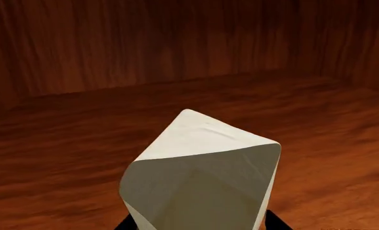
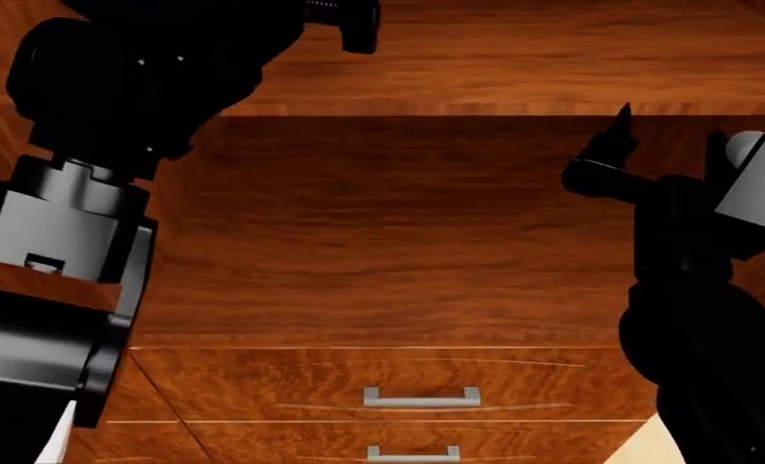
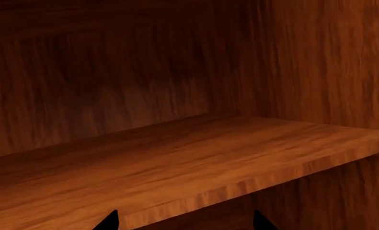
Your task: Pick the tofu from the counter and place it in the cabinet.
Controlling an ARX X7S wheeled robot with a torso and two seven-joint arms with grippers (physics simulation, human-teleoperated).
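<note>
The tofu (image 1: 202, 163), an off-white block, fills the near part of the left wrist view, turned corner-first. My left gripper (image 1: 202, 225) is shut on the tofu, with a black fingertip showing at each side. Beneath it lies a wooden shelf (image 1: 61, 143) inside the cabinet (image 2: 396, 242); I cannot tell whether the block touches it. In the head view my left arm reaches up at the left, and its gripper shows partly at the top edge and the tofu is out of view. My right gripper (image 2: 666, 145) (image 3: 184, 221) hangs open and empty before a shelf edge (image 3: 196, 191). The counter is out of view.
Cabinet back and side walls (image 1: 176, 43) close in round the left gripper. Below the cabinet opening sit two drawers with silver bar handles (image 2: 421, 396). An upper shelf front (image 2: 512, 97) runs across the head view. A side wall (image 3: 330, 62) stands close to the right gripper.
</note>
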